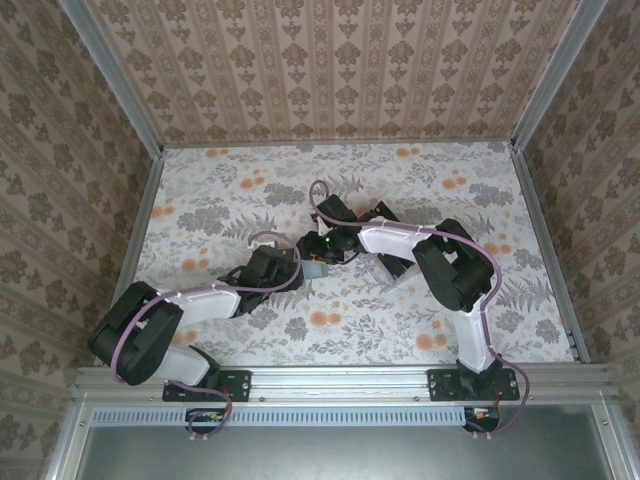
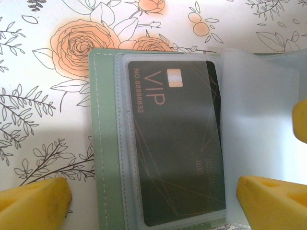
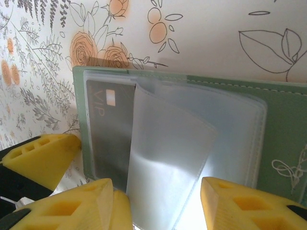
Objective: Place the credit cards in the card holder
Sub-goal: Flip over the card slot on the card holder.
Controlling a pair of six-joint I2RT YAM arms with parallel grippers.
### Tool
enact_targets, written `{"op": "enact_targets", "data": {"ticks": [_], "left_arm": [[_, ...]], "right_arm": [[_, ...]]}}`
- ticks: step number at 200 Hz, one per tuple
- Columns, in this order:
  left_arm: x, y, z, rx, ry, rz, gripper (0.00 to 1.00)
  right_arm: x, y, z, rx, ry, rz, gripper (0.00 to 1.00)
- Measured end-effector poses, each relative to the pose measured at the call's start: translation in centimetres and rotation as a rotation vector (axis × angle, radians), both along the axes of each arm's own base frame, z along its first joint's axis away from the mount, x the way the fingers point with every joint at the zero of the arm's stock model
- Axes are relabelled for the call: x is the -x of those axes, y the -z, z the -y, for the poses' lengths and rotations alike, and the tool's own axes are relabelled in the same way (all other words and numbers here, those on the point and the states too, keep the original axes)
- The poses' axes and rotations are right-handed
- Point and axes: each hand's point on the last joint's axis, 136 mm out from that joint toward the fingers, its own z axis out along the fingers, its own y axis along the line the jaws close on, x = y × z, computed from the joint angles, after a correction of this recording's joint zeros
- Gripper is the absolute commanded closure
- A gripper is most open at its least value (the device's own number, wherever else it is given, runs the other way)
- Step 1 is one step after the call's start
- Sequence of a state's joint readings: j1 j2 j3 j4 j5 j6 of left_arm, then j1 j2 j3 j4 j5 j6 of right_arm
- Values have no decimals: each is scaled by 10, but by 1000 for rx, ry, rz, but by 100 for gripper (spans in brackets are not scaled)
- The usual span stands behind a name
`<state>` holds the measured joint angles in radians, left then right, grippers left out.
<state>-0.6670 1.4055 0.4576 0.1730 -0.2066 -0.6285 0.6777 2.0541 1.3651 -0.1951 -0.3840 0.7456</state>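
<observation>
The card holder (image 2: 103, 143) lies open on the flowered table, sage green at its edge (image 3: 283, 124). A dark credit card (image 2: 177, 143) marked VIP sits inside a clear pocket (image 3: 108, 129). My left gripper (image 2: 153, 191) hovers open over the holder, its yellow fingers on either side of the card pocket. My right gripper (image 3: 158, 187) stands open, and a raised clear pocket page (image 3: 168, 158) stands between its fingers, against the left one. In the top view both grippers (image 1: 305, 265) (image 1: 325, 252) meet at mid-table over the holder (image 1: 318, 269).
One yellow finger (image 3: 41, 158) of the left gripper sits beside the holder's left edge in the right wrist view. The flowered table (image 1: 240, 190) is boxed in by patterned walls (image 1: 340, 60) with metal corner rails.
</observation>
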Motion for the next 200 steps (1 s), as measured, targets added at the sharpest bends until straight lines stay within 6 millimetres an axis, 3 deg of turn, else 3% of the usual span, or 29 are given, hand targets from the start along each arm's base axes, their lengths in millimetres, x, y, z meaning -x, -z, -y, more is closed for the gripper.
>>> {"op": "enact_targets", "data": {"ticks": [30, 90, 125, 155, 177, 200], "left_arm": [[0, 0, 0, 0, 0, 0, 0], [6, -7, -6, 11, -3, 0, 0], [10, -44, -23, 55, -42, 73, 0], [12, -76, -40, 119, -99, 150, 0], [16, -80, -52, 129, -134, 159, 0], [20, -71, -60, 119, -156, 131, 0]], "right_arm": [[1, 9, -5, -18, 1, -28, 47], [-3, 2, -17, -86, 4, -36, 47], [-4, -8, -27, -104, -5, -23, 47], [-6, -29, -49, -133, -36, 11, 47], [-9, -33, -65, -142, -55, 23, 47], [-11, -15, -76, -124, -65, 4, 47]]}}
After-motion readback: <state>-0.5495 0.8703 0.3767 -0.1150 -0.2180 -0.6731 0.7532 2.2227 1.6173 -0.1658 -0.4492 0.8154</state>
